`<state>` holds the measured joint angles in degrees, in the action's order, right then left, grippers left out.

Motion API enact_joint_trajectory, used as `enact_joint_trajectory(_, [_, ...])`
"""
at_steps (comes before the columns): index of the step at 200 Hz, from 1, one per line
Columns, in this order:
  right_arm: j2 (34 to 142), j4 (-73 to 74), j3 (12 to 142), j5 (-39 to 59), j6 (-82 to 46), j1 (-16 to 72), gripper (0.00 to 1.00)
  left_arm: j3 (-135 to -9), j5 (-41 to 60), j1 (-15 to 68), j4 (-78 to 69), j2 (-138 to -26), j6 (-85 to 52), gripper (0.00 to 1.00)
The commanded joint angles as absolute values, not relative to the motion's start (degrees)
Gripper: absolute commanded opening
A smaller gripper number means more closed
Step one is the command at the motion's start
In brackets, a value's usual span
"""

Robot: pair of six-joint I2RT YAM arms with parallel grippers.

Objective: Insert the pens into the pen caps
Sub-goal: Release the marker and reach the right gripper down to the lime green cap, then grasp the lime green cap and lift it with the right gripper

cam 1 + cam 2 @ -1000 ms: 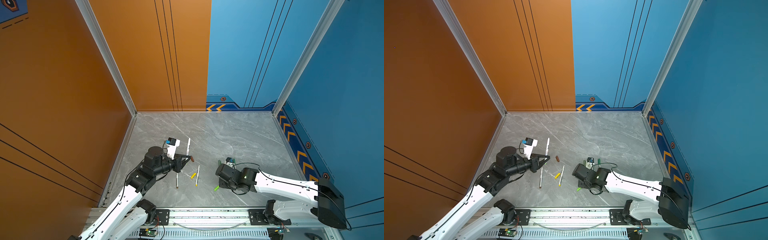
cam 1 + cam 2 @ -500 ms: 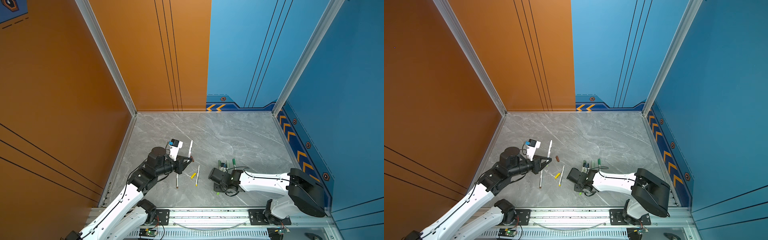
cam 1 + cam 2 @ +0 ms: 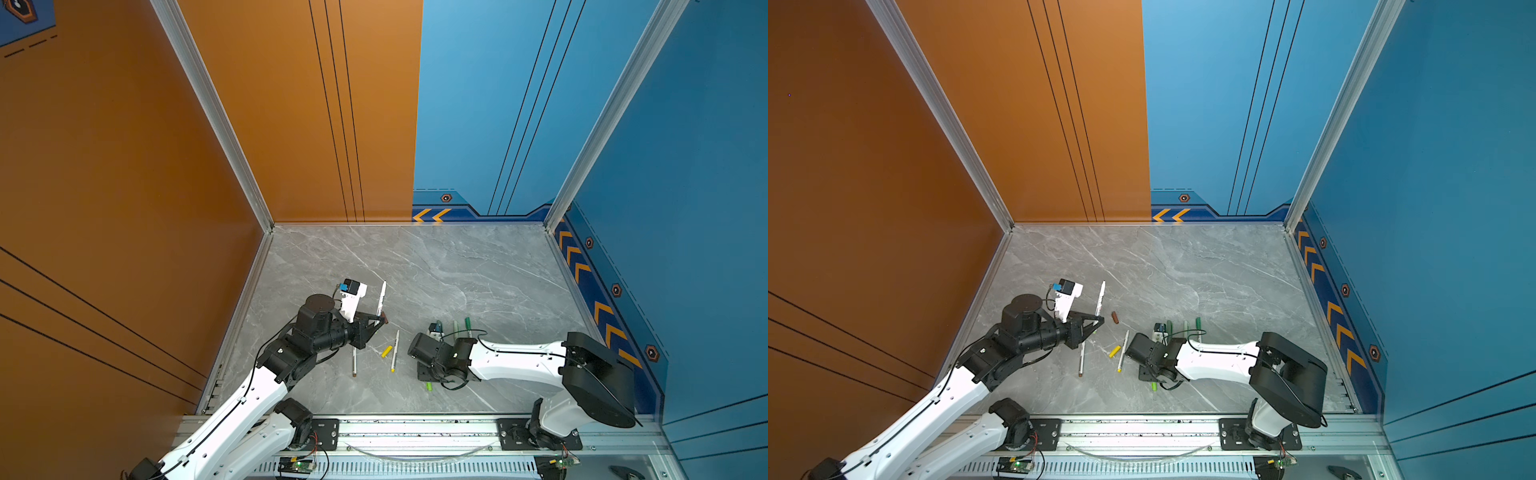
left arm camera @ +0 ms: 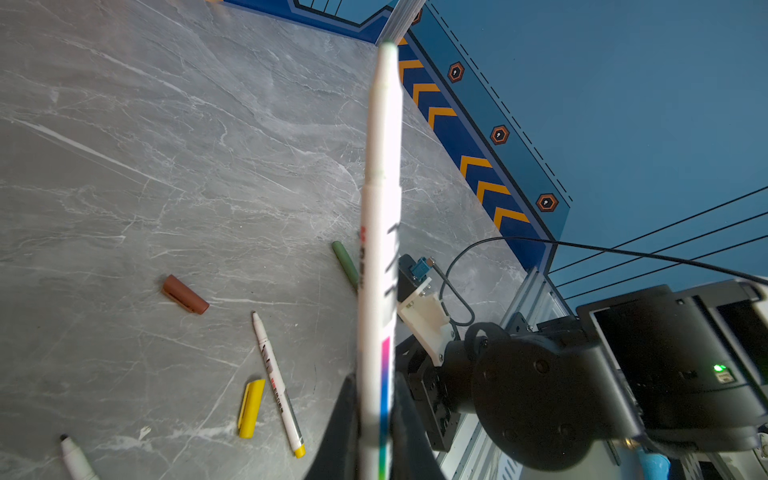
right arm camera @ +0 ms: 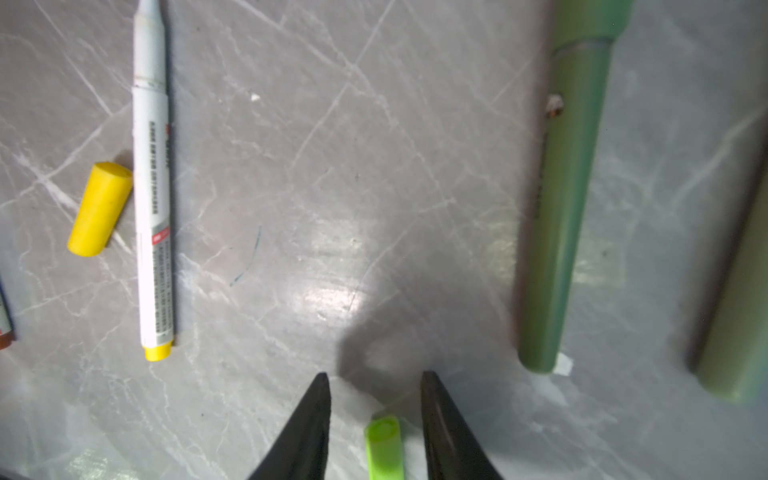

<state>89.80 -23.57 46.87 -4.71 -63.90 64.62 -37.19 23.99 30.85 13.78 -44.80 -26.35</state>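
While the right hand (image 5: 375, 374) hangs low with its fingers spread, the lime cap (image 5: 384, 446) lies on the desk (image 5: 332, 187) between them. It appears to touch neither finger, and its long axis runs along them; closing should pinch it across its width. The left hand (image 4: 376, 378), well apart, pinches a white pen (image 4: 380, 208), narrow end pointing away. The desk is glossy grey marble, enclosed by orange and blue walls (image 3: 498, 104).
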Motion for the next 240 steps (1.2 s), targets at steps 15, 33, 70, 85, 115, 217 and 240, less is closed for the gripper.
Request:
enact_joint_trajectory(15, [88.69,-29.14,47.79,-4.92,-61.88,66.88,0.41,-38.62,22.87,31.96,14.71,-44.66,-25.40,0.00])
enact_joint_trajectory(33, [88.85,-30.78,48.40,-5.35,-62.03,68.37,0.41,-38.66,22.78,32.27,14.75,-44.32,-25.39,0.00])
enact_joint_trajectory(70, [89.50,-32.12,48.52,-6.84,-63.85,71.81,0.36,-38.16,21.99,33.21,14.69,-42.93,-25.61,0.00])
enact_joint_trajectory(85, [90.12,-32.07,48.60,-7.32,-64.24,72.41,0.33,-37.99,21.69,33.57,14.72,-42.39,-25.88,0.00])
enact_joint_trajectory(115, [92.01,-31.99,48.89,-8.37,-64.69,72.44,0.26,-38.23,21.31,34.39,14.76,-42.01,-26.10,0.00])
enact_joint_trajectory(217, [97.60,-30.23,51.40,-6.82,-62.67,70.80,0.01,-39.37,19.28,35.27,15.38,-42.93,-25.50,0.00])
enact_joint_trajectory(240, [95.74,-30.15,51.88,-7.48,-62.21,70.59,0.00,-39.71,19.32,35.42,15.38,-43.56,-25.49,0.00])
